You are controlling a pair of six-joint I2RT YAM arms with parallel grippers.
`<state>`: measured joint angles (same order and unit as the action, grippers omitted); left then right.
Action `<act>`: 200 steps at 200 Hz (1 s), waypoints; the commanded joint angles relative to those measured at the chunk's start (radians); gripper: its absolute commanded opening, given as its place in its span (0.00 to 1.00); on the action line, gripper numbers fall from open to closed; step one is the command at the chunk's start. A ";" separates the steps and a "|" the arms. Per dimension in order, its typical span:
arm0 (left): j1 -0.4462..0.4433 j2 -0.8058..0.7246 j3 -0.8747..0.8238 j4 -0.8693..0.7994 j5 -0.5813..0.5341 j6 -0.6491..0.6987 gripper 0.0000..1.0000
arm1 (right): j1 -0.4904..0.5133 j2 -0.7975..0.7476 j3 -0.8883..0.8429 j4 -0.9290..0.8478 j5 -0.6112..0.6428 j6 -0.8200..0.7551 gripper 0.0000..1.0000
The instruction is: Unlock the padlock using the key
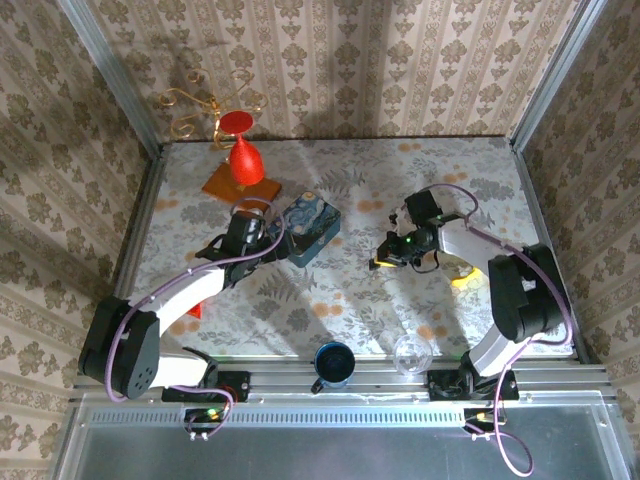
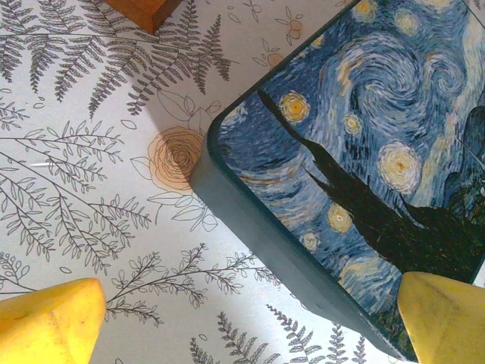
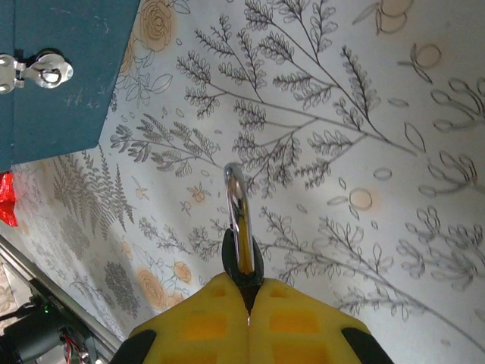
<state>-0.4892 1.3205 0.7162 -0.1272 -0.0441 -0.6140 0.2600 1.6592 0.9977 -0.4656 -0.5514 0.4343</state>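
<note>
**Catalogue entry: padlock, tin and two claws on a fern-printed tabletop**

1. Padlock [image 3: 236, 201]. Small, with a silvery curved bar rising from a dark body, seen edge-on (its face cannot be made out). Its dark end is pinched in the right claw, and it is held out over the tabletop [image 1: 330, 290], apart from the tin.

2. Right claw [image 3: 246, 296]. The yellow fingers are pressed together on the padlock. In the top view it sits to the right of the tin [image 1: 385, 257].

3. Left claw [image 2: 246, 292]. The yellow fingers [image 2: 49, 322] are spread wide, with a corner of the tin between them. Whether either finger touches the tin cannot be told.

4. Blue tin [image 1: 312, 228]. Rectangular, with a swirl-painted lid, lying flat near the middle of the tabletop. The right wrist view shows a silvery hasp [image 3: 34, 72] on its dark side wall.

5. Sundries. A red goblet [image 1: 243, 150] stands upside down at a brown block [image 1: 232, 187] at the far left. A blue cup [image 1: 333, 365] and a clear glass [image 1: 410, 352] stand near each other at the near edge.
</note>
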 commanded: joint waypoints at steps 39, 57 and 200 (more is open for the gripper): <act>0.018 -0.012 -0.011 -0.007 0.017 -0.016 1.00 | -0.026 0.134 0.082 -0.065 -0.023 -0.073 0.00; 0.022 -0.012 -0.014 -0.006 0.019 -0.017 1.00 | -0.035 0.156 0.091 -0.065 0.003 -0.074 0.02; 0.026 0.011 -0.004 0.042 0.062 -0.096 1.00 | -0.009 0.083 0.283 -0.155 0.249 -0.066 0.60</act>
<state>-0.4694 1.3209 0.7128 -0.1158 0.0017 -0.6632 0.2249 1.7882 1.2095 -0.6407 -0.3279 0.3645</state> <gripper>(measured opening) 0.999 0.550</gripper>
